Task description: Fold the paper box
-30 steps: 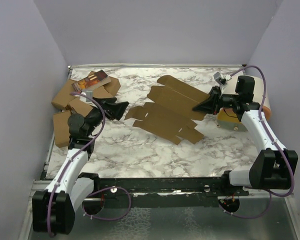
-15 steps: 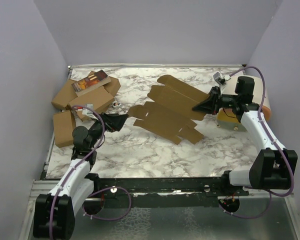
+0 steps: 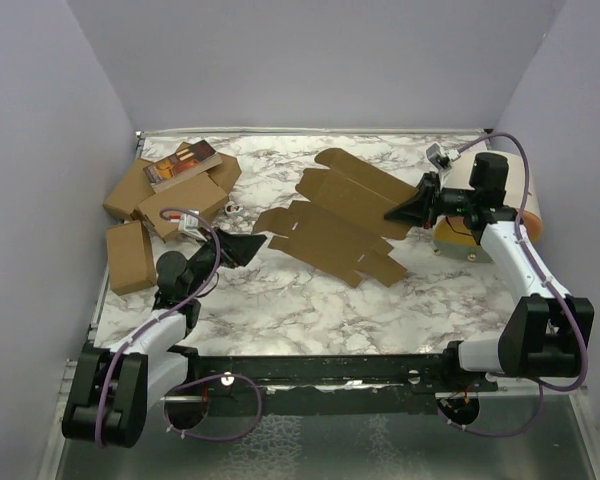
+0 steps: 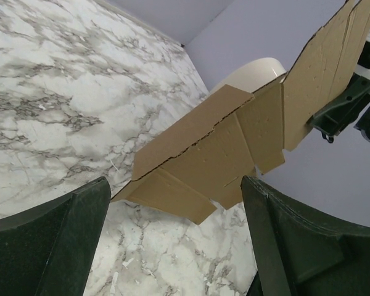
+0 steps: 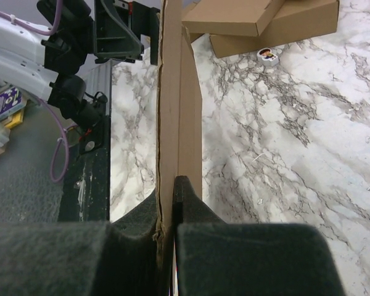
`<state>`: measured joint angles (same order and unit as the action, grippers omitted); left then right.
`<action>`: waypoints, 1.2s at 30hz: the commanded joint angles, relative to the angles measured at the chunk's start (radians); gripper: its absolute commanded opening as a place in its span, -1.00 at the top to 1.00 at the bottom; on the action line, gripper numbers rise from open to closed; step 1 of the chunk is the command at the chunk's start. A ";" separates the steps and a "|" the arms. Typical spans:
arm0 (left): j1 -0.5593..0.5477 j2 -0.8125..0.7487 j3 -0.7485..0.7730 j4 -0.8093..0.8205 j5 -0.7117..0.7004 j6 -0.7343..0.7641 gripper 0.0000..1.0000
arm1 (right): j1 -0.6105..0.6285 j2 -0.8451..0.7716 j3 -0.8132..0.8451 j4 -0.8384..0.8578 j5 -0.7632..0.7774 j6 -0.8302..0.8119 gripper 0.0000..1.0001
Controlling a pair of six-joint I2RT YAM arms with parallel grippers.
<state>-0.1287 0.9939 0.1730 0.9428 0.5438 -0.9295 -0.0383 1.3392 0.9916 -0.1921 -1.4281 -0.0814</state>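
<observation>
At the right edge of the paper box (image 3: 330, 225) my right gripper (image 3: 393, 214) is clamped on, so I'd slide my wide-open left gripper (image 3: 252, 247) squarely onto its left flap.

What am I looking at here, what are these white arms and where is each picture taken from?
These are two robot arms bolted to a marble table. One picture looks down from above and behind them. The other two come from a camera on each wrist, so the dark shapes there are that arm's own fingers. On the table is the paper box, a flat brown cardboard sheet with flaps, not yet folded. The right gripper is shut on one edge, raising that side. The left gripper is open near the other end, holding nothing. A heap of brown cartons sits at left, a white cylinder at right.
</observation>
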 commanded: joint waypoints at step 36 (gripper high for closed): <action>-0.245 0.276 -0.090 0.304 -0.176 0.030 -0.70 | -0.005 0.003 -0.084 0.160 0.097 0.105 0.98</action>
<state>-0.3576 1.2446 0.0910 1.1698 0.3943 -0.8993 -0.0395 1.3472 0.9268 -0.0753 -1.3499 0.0025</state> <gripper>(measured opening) 0.859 0.017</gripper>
